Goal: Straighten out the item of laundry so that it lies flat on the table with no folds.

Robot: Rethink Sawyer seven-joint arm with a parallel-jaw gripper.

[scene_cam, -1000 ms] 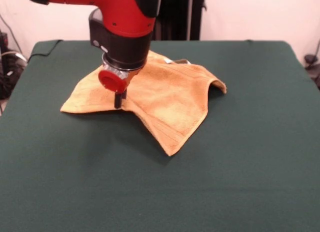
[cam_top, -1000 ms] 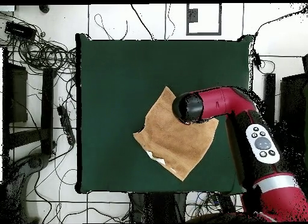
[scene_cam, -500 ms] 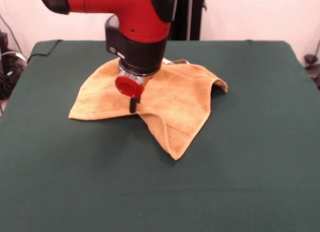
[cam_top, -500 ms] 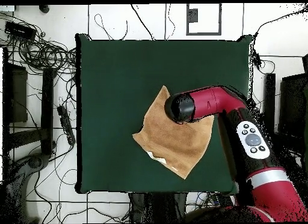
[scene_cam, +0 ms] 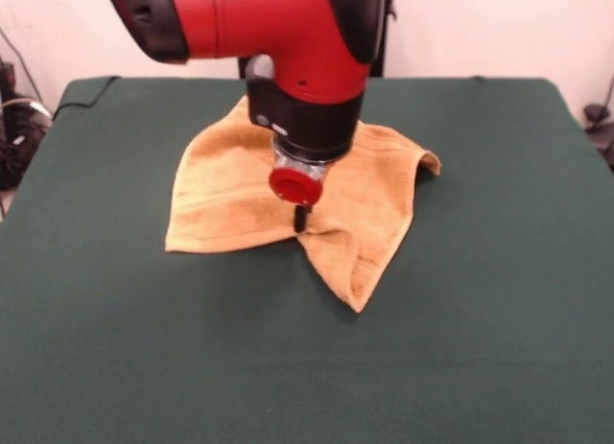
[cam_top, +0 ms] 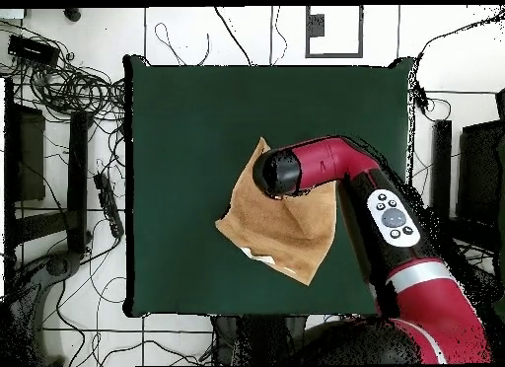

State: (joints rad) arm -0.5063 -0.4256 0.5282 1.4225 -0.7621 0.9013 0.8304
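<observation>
The item of laundry, an orange-tan towel point(scene_cam: 221, 199), lies rumpled on the green table point(scene_cam: 460, 319), a little behind its middle. One corner hangs toward the front as a folded flap, and another is humped up at the right. My gripper point(scene_cam: 301, 220) comes straight down onto the towel's front edge, where the flap begins. Its dark tips are shut together on the cloth. From overhead, the towel point(cam_top: 281, 235) is a skewed, partly doubled shape, and the arm's red wrist point(cam_top: 278, 174) hides the gripper.
The table point(cam_top: 187, 116) stretches wide on every side of the towel. A pale tag point(cam_top: 254, 255) shows at the towel's edge. Cables point(cam_top: 69, 87) and dark equipment lie on the floor beyond the table's edges.
My gripper has moved to the right in the front view, and the towel's front edge went with it. The towel's left corner slid inward, and the front flap grew narrower.
</observation>
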